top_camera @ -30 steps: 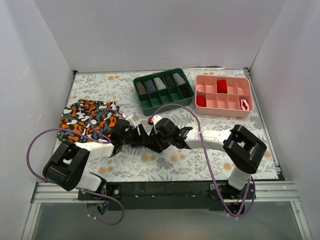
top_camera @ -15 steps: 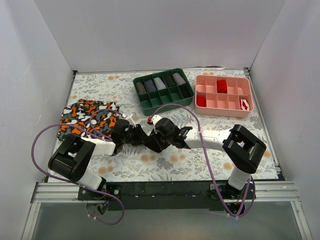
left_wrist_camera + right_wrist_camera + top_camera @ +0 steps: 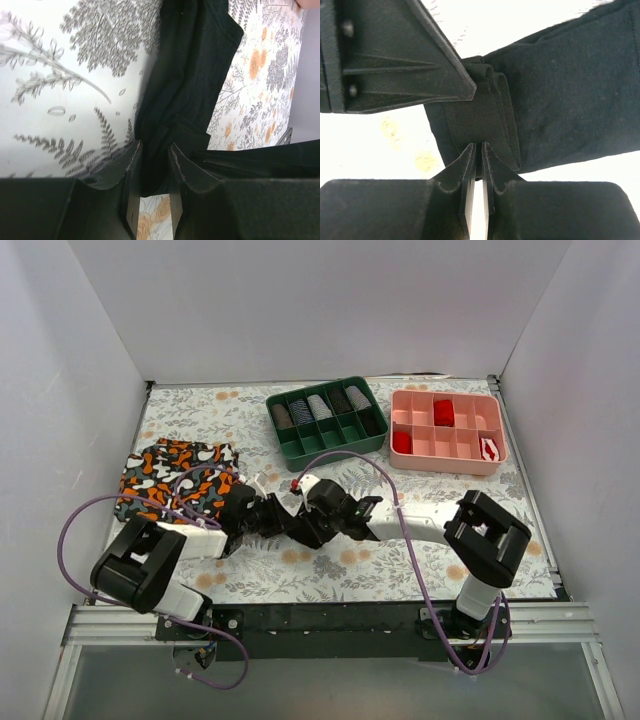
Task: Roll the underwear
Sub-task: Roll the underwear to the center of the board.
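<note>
The underwear (image 3: 192, 75) is plain black fabric lying bunched on the floral table cover in the middle of the table. My left gripper (image 3: 154, 150) is shut on a fold of it, with cloth filling the narrow gap between the fingers. My right gripper (image 3: 481, 147) is shut on the folded waistband edge of the underwear (image 3: 570, 100). In the top view the left gripper (image 3: 262, 518) and right gripper (image 3: 305, 523) meet tip to tip over the garment, whose dark fabric is hard to tell apart from them. A left finger (image 3: 395, 55) shows in the right wrist view.
Camouflage-patterned underwear (image 3: 175, 480) lies at the left, just behind the left arm. A green tray (image 3: 335, 446) with rolled garments and a pink tray (image 3: 445, 468) with red items stand at the back. White walls enclose the table on three sides.
My left gripper has closed down onto the black fabric. Both grippers have shifted slightly to the left; the right one has kept its grip.
</note>
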Controlling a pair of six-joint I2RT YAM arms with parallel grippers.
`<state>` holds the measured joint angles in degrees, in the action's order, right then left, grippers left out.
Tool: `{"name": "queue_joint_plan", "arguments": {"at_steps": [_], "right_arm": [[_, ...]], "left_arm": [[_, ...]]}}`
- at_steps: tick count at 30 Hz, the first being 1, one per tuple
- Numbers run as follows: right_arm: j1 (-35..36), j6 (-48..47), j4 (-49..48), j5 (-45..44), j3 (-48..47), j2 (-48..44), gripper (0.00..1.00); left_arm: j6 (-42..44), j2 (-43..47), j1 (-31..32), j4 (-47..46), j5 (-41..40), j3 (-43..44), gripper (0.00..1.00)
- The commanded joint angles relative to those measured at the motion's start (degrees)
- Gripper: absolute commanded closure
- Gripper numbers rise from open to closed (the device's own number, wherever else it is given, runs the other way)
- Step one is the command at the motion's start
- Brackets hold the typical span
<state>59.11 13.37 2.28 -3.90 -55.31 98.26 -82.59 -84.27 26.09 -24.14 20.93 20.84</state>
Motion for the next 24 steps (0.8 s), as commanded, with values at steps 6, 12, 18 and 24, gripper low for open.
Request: {"name": "queue_joint_plan", "arguments": {"at_steps": [6,12,18,24], "right_arm": [[7.2,1.0,1.5,0.0,3.9,-0.1,0.77],[8.6,-3.2,1.8,-5.9,4.8,-6.9,0.67],[11.3,-9.1,4.2,-10.1,4.9,-13.3,0.57],[16.8,-12.4,4.9,-14.6,5.6,-13.8,0.52]], "left_arm": [[-4.4,8.8,4.9,23.8,-5.9,-4.8,1.00],[-1.9,6.1,4.9,33.7,-7.9,1.2,1.00],[0.3,2.3,4.9,38.6,-8.2,6.3,1.00],[0.7,0.3,4.9,41.8,-8.0,8.1,1.00]]}}
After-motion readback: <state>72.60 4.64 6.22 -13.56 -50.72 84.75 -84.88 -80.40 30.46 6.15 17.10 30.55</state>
